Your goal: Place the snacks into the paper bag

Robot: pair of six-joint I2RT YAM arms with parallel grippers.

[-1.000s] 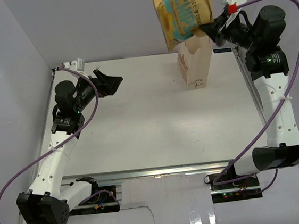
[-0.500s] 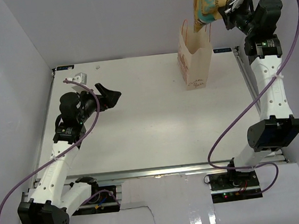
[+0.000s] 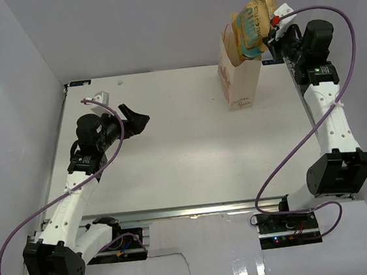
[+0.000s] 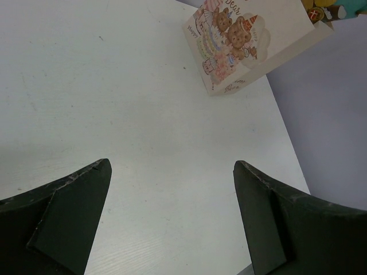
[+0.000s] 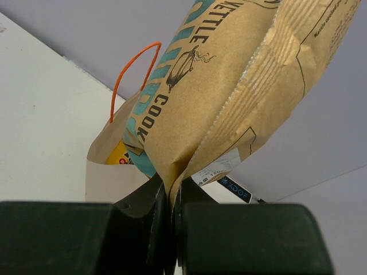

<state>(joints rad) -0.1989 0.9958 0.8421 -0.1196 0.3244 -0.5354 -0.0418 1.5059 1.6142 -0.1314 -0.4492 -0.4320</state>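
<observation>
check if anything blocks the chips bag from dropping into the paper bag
Nothing visible does. The chips bag, pinched in the right pincer, hangs at the open mouth of the paper bag; its handle loop stands aside.

You have the paper bag (image 3: 240,82) standing upright at the far right of the table (image 3: 185,157), near its back edge. The chips bag (image 3: 253,22) hangs above it, lower end at the bag's mouth, pinched by your right gripper (image 3: 270,36) just to its right. Your left gripper (image 3: 136,119) is well apart, over the table's left side.
</observation>
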